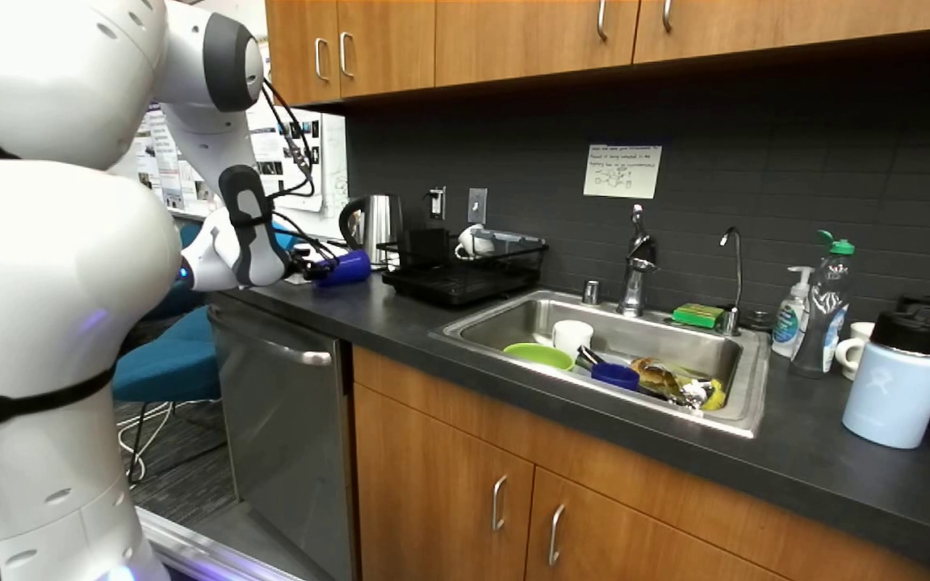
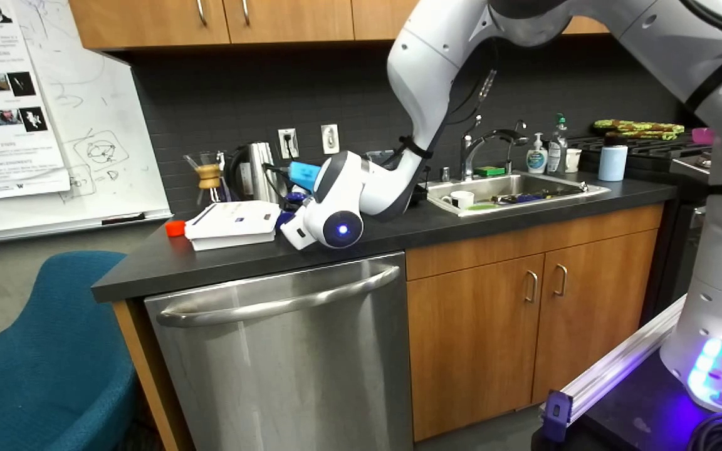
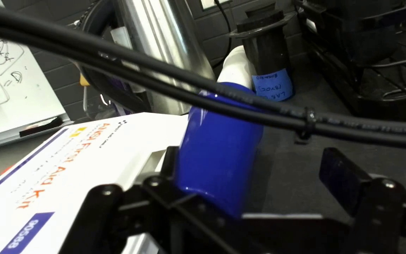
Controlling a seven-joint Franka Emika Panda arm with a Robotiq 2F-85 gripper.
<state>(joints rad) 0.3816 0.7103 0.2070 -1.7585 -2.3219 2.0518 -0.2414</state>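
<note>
Kitchen counter, dark surface (image 1: 376,315) against a dark tiled backsplash (image 1: 780,177). Bearings: wrist view, blue cup (image 3: 217,155) as clock centre, 12 toward the picture's top. Cup appears to lie on its side. Black cables (image 3: 153,67) cross in front of its upper end. White first aid box (image 3: 93,158) at 9 o'clock, steel kettle (image 3: 157,35) at 11, dark jar with blue label (image 3: 268,53) at 1, black dish rack (image 3: 372,106) at 2. Gripper (image 3: 254,164) is released, its fingers spread with the cup between them: the 9 o'clock finger (image 3: 170,162) sits just beside the cup, contact uncertain; the 3 o'clock finger (image 3: 340,176) stands well apart from it. In an exterior view, the sink (image 1: 749,379) holds a white mug (image 1: 571,335) and a green bowl (image 1: 539,355) at 4 o'clock from the gripper, well apart. Progress, judged: gripper placed astride the cup, done; a two-sided hold and any lift, not done as far as the views show.
</note>
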